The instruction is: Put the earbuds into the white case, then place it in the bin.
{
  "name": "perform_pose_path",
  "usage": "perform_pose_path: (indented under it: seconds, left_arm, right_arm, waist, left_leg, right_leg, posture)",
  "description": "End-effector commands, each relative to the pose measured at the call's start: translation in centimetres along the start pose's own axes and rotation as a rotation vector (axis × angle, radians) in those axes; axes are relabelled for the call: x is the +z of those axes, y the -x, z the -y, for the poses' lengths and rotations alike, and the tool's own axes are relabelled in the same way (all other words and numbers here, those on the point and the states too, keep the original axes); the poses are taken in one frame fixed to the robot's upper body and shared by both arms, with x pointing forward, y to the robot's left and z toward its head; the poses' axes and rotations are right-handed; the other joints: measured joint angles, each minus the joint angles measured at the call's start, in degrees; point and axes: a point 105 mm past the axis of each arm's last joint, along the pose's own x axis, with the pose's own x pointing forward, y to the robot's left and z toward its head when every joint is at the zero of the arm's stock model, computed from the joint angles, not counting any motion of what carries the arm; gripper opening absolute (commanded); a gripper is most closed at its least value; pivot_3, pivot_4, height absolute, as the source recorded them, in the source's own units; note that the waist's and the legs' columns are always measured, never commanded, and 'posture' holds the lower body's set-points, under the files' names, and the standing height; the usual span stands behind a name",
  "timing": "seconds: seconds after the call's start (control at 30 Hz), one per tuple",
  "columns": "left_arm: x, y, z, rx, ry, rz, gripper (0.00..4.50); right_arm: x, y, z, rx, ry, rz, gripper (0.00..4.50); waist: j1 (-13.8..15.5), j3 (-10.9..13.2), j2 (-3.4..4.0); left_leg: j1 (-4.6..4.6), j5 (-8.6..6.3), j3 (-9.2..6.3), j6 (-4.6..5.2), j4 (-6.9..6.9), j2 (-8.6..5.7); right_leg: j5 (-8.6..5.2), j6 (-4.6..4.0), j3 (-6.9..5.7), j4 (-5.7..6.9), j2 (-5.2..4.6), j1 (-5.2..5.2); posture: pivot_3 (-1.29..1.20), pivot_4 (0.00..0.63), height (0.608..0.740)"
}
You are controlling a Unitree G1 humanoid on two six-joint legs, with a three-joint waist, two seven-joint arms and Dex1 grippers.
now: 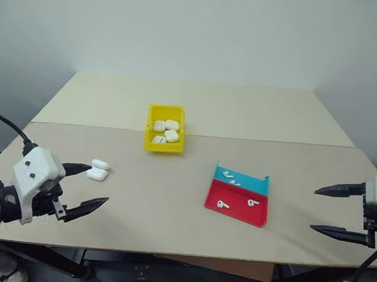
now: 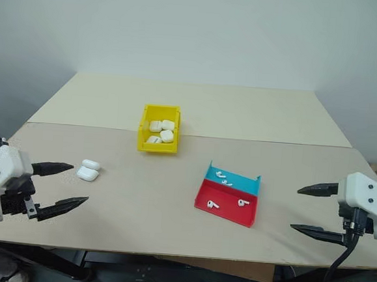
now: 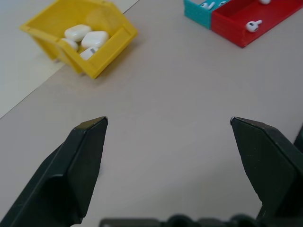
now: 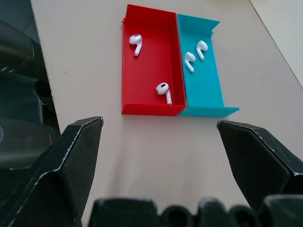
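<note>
Nothing of this round is done yet, I judge. My left gripper [image 1: 85,186] and right gripper [image 1: 332,211] both hover with jaws wide open and empty. The white case [image 1: 98,170] lies open on the surface near my left; the earbuds [image 4: 163,90] rest in the red-and-blue tray [image 1: 245,213]. The bin [image 1: 163,145] already holds several cases.

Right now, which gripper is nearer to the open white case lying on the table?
Left. The left gripper, open, hovers right beside the white case. The right gripper, also open, is at the table's opposite side, beyond the red-and-blue tray.
</note>
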Motion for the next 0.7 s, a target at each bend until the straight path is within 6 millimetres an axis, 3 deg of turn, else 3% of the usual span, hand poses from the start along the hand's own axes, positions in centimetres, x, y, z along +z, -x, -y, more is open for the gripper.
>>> perform_pose_path:
  seconds: [0.03, 0.17, 0.27, 0.5, 0.7]
  left_arm:
    - [-0.3, 0.8, -1.1, 0.166, -0.044, -0.14, 4.5]
    - [-2.7, 1.6, -2.9, 0.285, 0.054, -0.37, 4.5]
    - [-3.6, 1.6, -4.7, 0.364, 0.186, -0.445, 4.5]
    - [-3.9, -1.5, -6.3, 0.274, 0.373, -0.59, 4.5]
    - [-4.0, -4.0, -7.2, 0.228, 0.418, -0.669, 4.5]
  right_arm:
    - [0.8, 0.5, 0.6, -0.012, 0.045, -0.011, 4.46]
    - [0.8, 0.4, 0.6, -0.012, 0.038, -0.01, 4.46]
    - [0.6, 0.0, 0.4, -0.002, 0.026, -0.005, 4.46]
    - [0.4, -0.9, 0.5, -0.006, 0.01, -0.009, 4.46]
    - [0.3, -0.8, -0.1, -0.008, -0.019, -0.018, 4.46]
  waist:
    - [0.0, 0.01, -0.02]
    - [-0.07, 0.02, -0.03]
    - [0.08, 0.03, -0.04]
    - [0.02, 0.1, -0.2]
    - [-0.32, 0.12, -0.24]
  left_leg:
    - [0.03, 0.0, -0.01, 0.0, 0.0, 0.0]
    - [0.11, 0.0, -0.01, 0.0, 0.0, 0.0]
    - [0.22, 0.0, -0.03, 0.0, 0.0, -0.01]
    - [0.29, 0.0, -0.07, -0.01, 0.0, -0.03]
    - [0.14, -0.02, -0.13, -0.01, -0.06, -0.05]
  right_leg:
    - [0.0, 0.0, 0.0, 0.0, 0.0, 0.02]
    - [-0.01, -0.01, 0.0, 0.02, 0.01, 0.06]
    - [-0.01, 0.0, 0.0, 0.03, 0.01, 0.15]
    - [-0.01, 0.02, -0.04, 0.0, 0.01, 0.3]
    - [0.18, 0.4, -0.05, -0.04, 0.03, 0.22]
  posture:
    - [0.0, 0.15, 0.74]
    - [0.0, 0.15, 0.74]
    - [0.0, 0.15, 0.74]
    - [0.0, 0.15, 0.74]
    - [0.0, 0.15, 0.74]
